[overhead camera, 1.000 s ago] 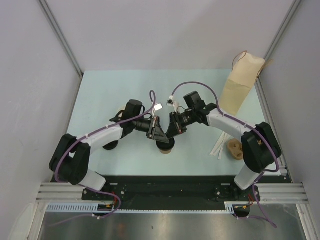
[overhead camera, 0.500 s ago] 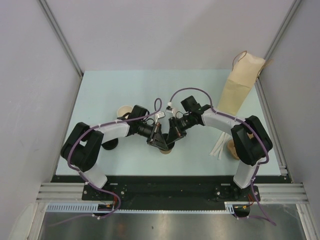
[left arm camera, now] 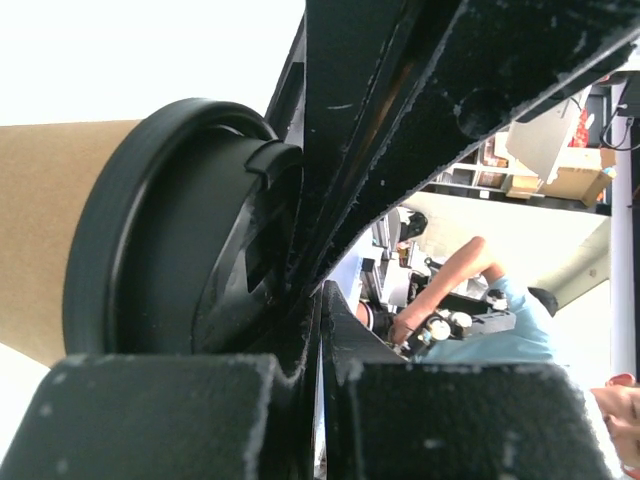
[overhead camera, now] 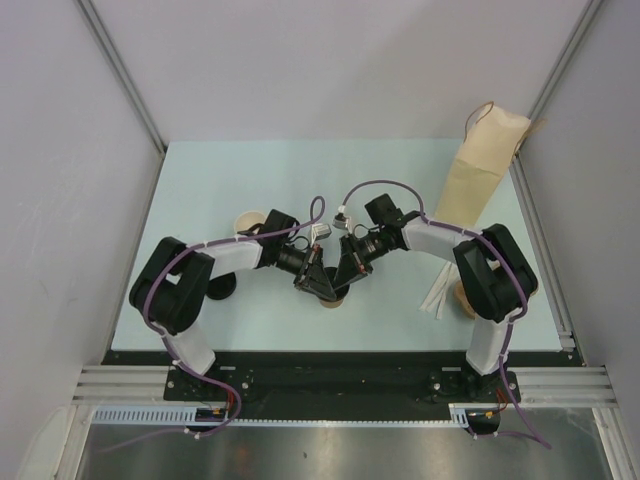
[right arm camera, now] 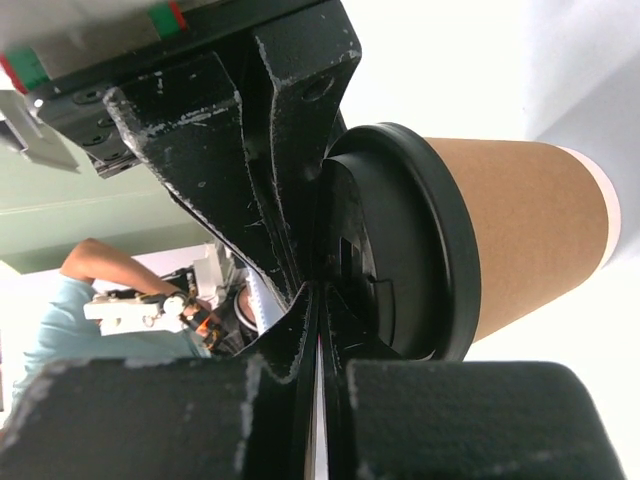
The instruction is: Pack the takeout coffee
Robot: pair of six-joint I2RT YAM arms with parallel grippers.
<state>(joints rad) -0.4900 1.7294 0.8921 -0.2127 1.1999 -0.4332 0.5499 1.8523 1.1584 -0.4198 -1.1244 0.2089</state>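
A tall tan paper bag [overhead camera: 482, 172] with a string handle stands at the far right corner of the pale green table [overhead camera: 230, 170]. Near the right edge lie white strips [overhead camera: 437, 296], and just beside them a brown pulp tray [overhead camera: 462, 296] shows only partly. Behind the scene, a person in a teal shirt [left arm camera: 480, 335] appears in both wrist views.

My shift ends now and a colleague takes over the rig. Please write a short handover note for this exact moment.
Left gripper: shut, tips against the lid of the centre cup.
Right gripper: shut, tips against the same lid.
Cup: upright on the table, between both arms.
Bag: standing at far right.
Done: the lid sits on this cup.
Left: this cup is not yet in the bag.
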